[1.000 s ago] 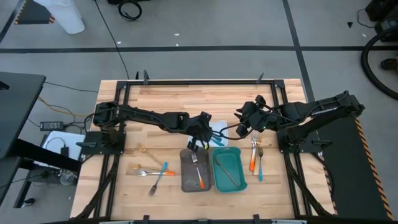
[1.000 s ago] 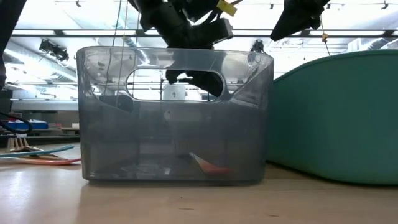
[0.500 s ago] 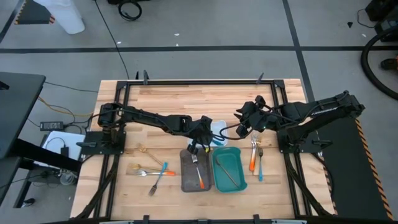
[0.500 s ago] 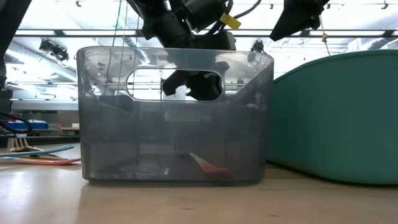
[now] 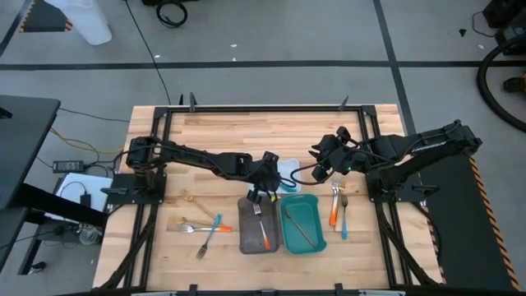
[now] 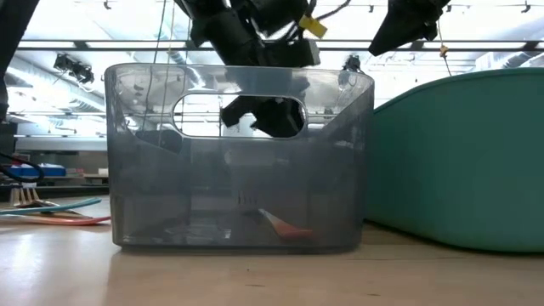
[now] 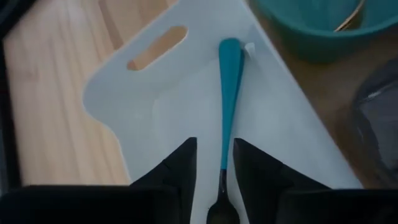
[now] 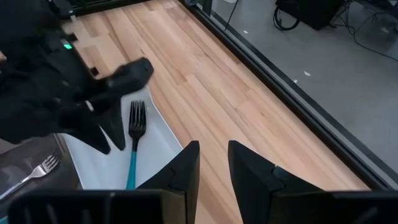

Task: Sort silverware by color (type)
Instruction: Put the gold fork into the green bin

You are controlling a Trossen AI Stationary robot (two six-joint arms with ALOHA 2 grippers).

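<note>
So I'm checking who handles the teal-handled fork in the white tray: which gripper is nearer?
Left. The left gripper hovers right over the teal-handled fork in the white tray; the right gripper waits off to the side.

A robotics lab or workshop: wooden table [image 5: 271, 123] on a metal frame, taped concrete floor [image 5: 246, 49], loose cables [image 5: 171, 11], overhead strip lights [image 6: 85, 53].

Left arm stretched from the bench's left edge toward the middle, left gripper [image 5: 265, 191] tipped downward there, fingers [image 7: 179, 167] parted by a narrow gap. Right arm folded in from the right edge, right gripper [image 5: 316, 164] hanging near the middle, well above the surface, fingers [image 8: 183, 167] slightly apart, holding nothing.
</note>
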